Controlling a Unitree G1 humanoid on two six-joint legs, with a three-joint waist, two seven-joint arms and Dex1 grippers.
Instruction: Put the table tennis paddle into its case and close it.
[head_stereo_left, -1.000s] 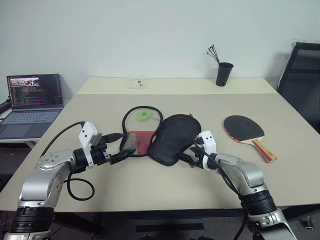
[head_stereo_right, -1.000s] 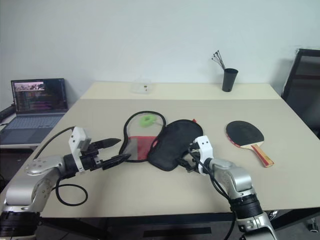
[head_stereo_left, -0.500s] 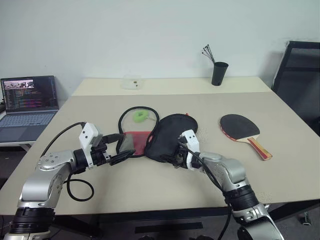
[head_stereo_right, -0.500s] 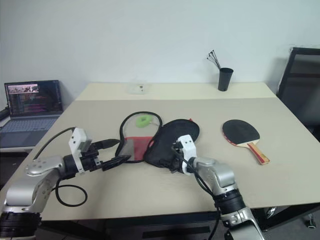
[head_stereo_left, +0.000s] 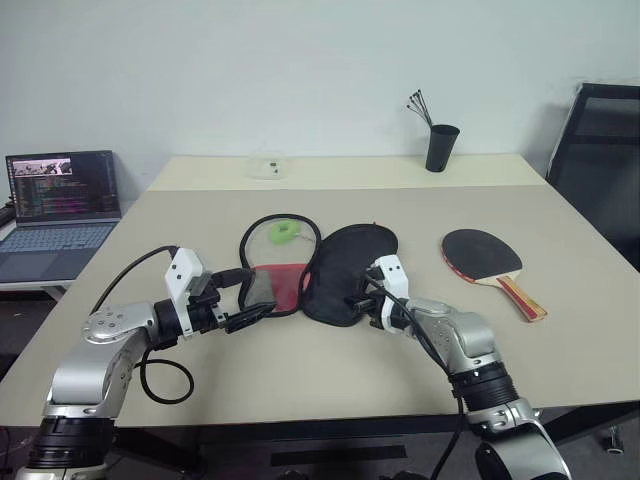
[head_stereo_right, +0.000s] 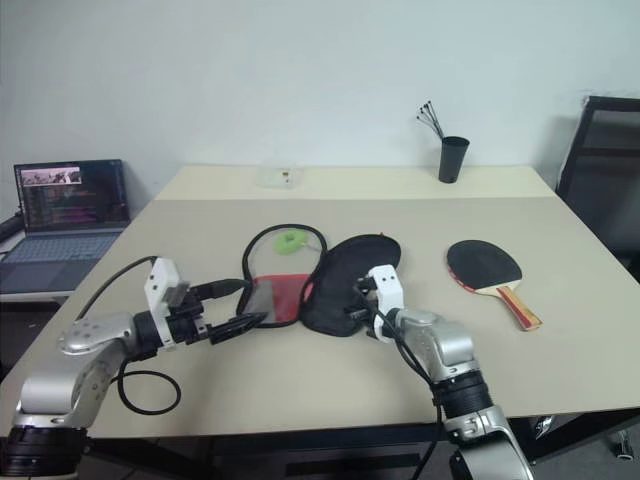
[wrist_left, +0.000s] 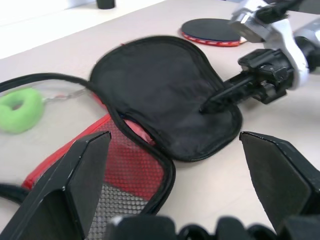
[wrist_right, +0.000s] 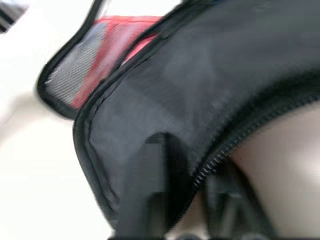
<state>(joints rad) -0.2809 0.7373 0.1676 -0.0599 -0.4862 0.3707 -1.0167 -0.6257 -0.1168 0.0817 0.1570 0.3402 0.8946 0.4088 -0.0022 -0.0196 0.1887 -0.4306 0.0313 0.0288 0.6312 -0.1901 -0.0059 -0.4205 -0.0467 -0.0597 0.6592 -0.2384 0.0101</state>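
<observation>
The right tool (head_stereo_left: 362, 303) reaches forward and slightly down, its fingers pinched on the near edge of the case (head_stereo_left: 345, 272), which lies unzipped mid-desk (head_stereo_left: 300, 370). The left tool (head_stereo_left: 244, 297) is held nearly level with fingers spread, just beside the case's red mesh half. The table tennis paddle (head_stereo_left: 484, 256) lies apart to the right.

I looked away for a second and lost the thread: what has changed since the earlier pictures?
The right gripper has moved in toward the robot's left, onto the black flap of the case, and shut on the flap's near edge; a second ago it hung open just short of it. The left gripper stays open at the case's red mesh end. The table tennis paddle lies untouched on the table.
</observation>
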